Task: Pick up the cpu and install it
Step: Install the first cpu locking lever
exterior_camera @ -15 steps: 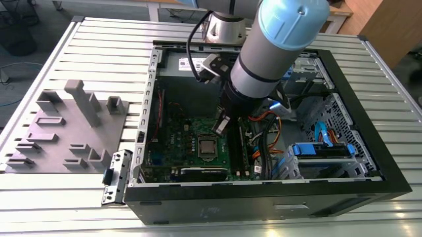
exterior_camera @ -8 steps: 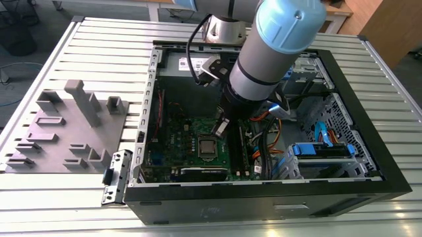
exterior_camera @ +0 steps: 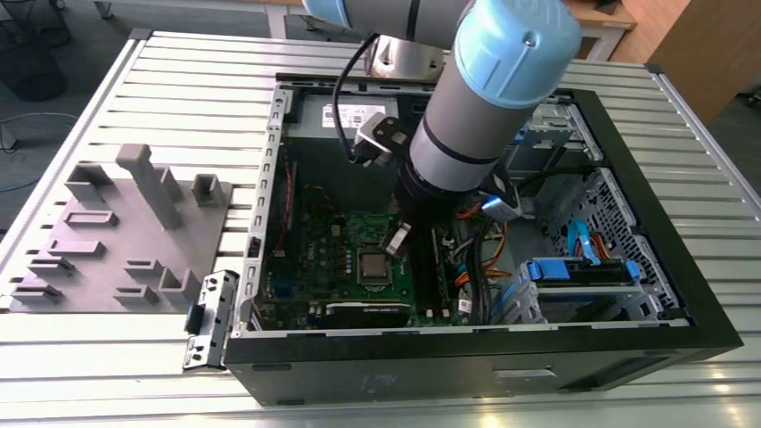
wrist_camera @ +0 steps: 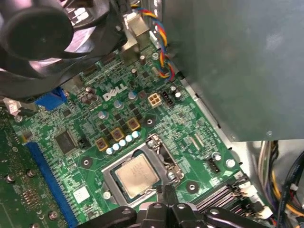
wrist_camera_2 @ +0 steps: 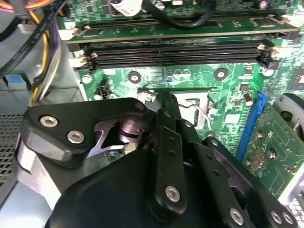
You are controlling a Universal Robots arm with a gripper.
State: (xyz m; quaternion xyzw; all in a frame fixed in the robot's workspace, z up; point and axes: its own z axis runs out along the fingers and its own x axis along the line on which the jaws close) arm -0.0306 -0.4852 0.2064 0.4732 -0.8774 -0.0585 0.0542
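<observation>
In the first wrist view the cpu (wrist_camera: 138, 176) sits flat in its socket frame (wrist_camera: 110, 167), at about eleven o'clock from the gripper (wrist_camera: 160, 191), just beside its tip. The jaws stand shut, holding nothing. Memory slots (wrist_camera_2: 175, 56) flank the socket; the power supply (wrist_camera: 237, 61) stands nearby.

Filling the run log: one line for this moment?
chip: lying in socket | claw: at socket edge beside chip | case: open
</observation>
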